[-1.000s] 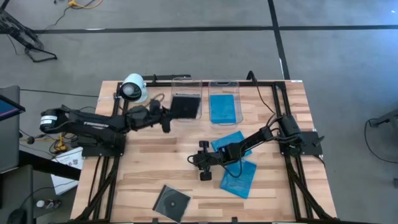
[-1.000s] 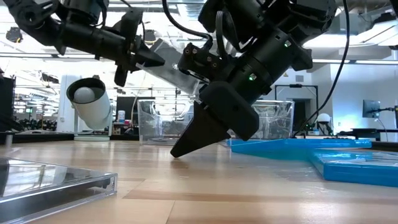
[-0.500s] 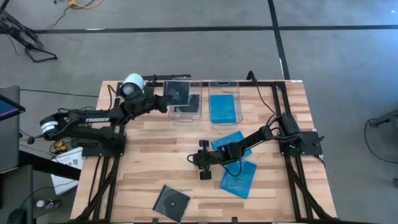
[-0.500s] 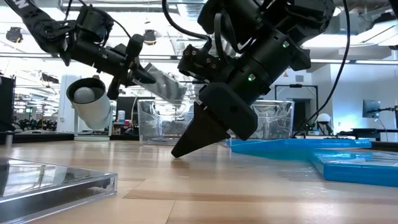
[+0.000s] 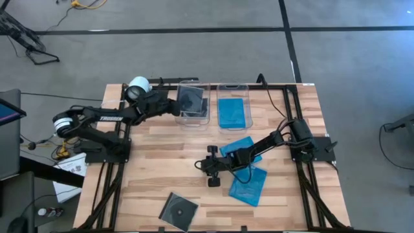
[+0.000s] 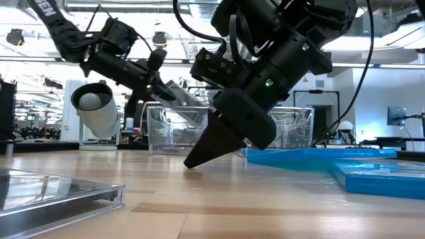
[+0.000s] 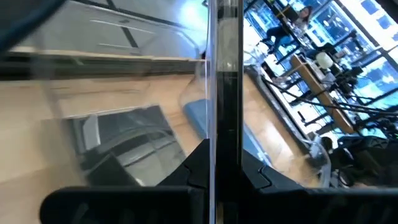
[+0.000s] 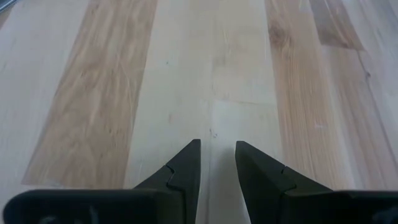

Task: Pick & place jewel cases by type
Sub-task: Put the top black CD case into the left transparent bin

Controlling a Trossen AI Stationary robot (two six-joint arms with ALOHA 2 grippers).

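Note:
My left gripper [image 5: 174,104] is over the left clear tub [image 5: 194,118] at the table's far side, shut on a clear/black jewel case [image 5: 191,99]. A dark case [image 7: 124,149] lies in that tub. A blue jewel case [image 5: 233,111] lies flat in the right tub [image 5: 233,88]. Two more blue cases [image 5: 242,146] [image 5: 248,186] lie flat on the table, partly under my right arm. My right gripper [image 5: 201,166] sits low at mid-table, open by a narrow gap [image 8: 217,149], over bare wood. Another clear/black case [image 5: 178,210] lies flat by the near edge. My left gripper pinches the clear/black jewel case by one edge [image 7: 225,140] between its two fingers, coming from the table's left and slanting down. The case is lifted clear and tilted [image 6: 183,97], its free end pointing down toward the left tub's opening.
A white cylindrical device [image 5: 138,91] stands at the far left corner, close behind my left arm. The two tubs stand side by side along the far edge. Bare wood [image 5: 162,162] lies between the tubs and the near clear/black case.
My left gripper has carried the clear/black case toward the far edge, over the left tub, then come down and tipped, so the case now slants down toward the tub. My right gripper has kept still.

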